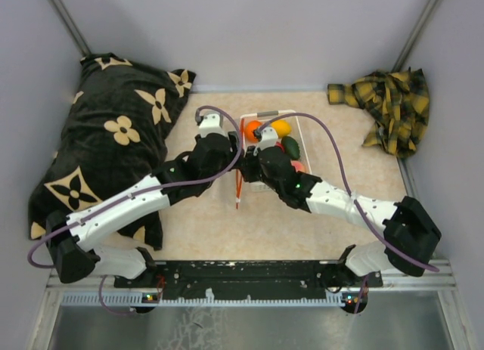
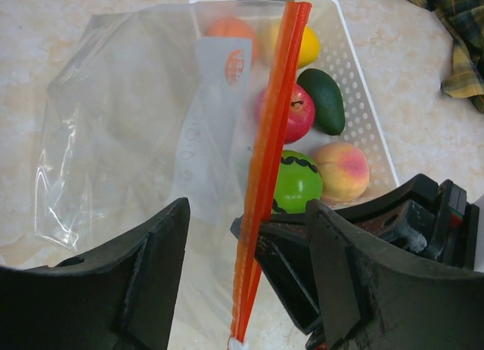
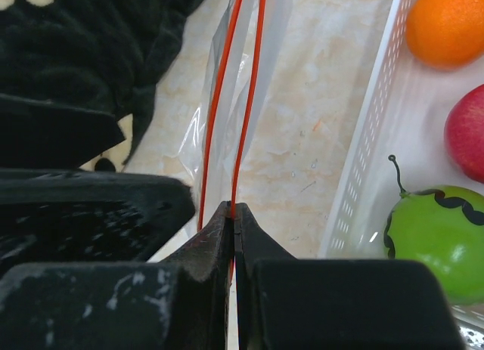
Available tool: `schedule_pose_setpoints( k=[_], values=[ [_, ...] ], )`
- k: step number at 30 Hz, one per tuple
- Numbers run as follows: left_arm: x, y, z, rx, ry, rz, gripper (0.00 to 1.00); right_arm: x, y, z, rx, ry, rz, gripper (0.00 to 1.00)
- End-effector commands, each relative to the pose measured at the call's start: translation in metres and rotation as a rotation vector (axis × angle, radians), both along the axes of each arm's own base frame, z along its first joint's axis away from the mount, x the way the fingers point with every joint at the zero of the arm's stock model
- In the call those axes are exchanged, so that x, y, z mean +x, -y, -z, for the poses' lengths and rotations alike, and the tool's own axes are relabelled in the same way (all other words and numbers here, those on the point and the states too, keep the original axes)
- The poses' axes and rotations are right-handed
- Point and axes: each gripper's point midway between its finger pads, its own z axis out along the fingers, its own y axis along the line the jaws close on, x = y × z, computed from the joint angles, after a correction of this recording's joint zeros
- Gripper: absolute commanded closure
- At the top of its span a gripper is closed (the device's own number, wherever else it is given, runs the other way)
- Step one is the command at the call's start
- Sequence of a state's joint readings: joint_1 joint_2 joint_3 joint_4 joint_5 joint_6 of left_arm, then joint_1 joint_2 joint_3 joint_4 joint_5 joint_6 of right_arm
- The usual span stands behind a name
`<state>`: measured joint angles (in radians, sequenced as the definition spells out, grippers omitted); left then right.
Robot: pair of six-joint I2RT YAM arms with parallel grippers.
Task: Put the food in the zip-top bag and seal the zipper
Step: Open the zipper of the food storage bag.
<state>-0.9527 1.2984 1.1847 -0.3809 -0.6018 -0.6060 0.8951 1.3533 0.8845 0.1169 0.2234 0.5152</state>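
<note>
The clear zip-top bag (image 2: pixel 121 138) stands on edge left of the white basket (image 2: pixel 370 131), its red-orange zipper (image 2: pixel 266 161) up. My right gripper (image 3: pixel 234 208) is shut on the zipper's right lip (image 3: pixel 249 85); the left lip (image 3: pixel 215 100) hangs free, so the mouth is parted. My left gripper (image 2: pixel 248 214) is open, its jaws on either side of the zipper without touching it. The food lies in the basket: orange (image 2: pixel 231 29), lemon (image 2: pixel 304 46), avocado (image 2: pixel 325 100), apple (image 2: pixel 293 114), toy watermelon (image 2: pixel 296 182), peach (image 2: pixel 342 171). In the top view both grippers (image 1: pixel 225 152) (image 1: pixel 257 162) meet at the zipper (image 1: pixel 239 187).
A black pillow with tan flowers (image 1: pixel 113 138) lies at the left, close to the bag. A yellow plaid cloth (image 1: pixel 389 104) lies at the back right. The basket (image 1: pixel 302 127) sits just right of the grippers. Grey walls enclose the table.
</note>
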Motion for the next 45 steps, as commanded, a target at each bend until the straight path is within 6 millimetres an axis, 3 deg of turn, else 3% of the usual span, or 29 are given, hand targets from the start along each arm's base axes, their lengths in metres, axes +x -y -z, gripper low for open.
schedule_pose_setpoints(
  k=[1,11,19,27,36,41,45],
  values=[
    [0.014,0.009,-0.002,0.012,0.002,0.002,0.31,0.006,-0.01,-0.035,0.053,0.078,0.007,1.0],
    [0.029,-0.019,0.015,0.107,-0.023,-0.107,0.44,0.005,-0.007,-0.037,0.045,0.089,0.016,1.0],
    [0.036,-0.04,0.018,0.172,-0.016,-0.167,0.46,0.004,-0.01,-0.038,0.038,0.095,0.006,1.0],
    [0.044,-0.026,0.012,0.156,-0.011,-0.121,0.54,0.001,-0.016,-0.042,0.04,0.101,-0.019,1.0],
    [0.043,-0.014,0.029,0.138,-0.056,-0.082,0.59,0.001,-0.014,-0.044,0.051,0.104,-0.008,1.0],
    [0.043,-0.019,0.026,0.149,-0.051,-0.09,0.74,0.003,-0.01,-0.04,0.035,0.097,0.019,1.0],
    [0.042,-0.029,0.012,0.179,-0.027,-0.105,0.96,0.008,-0.001,-0.036,0.006,0.093,0.062,1.0]
  ],
)
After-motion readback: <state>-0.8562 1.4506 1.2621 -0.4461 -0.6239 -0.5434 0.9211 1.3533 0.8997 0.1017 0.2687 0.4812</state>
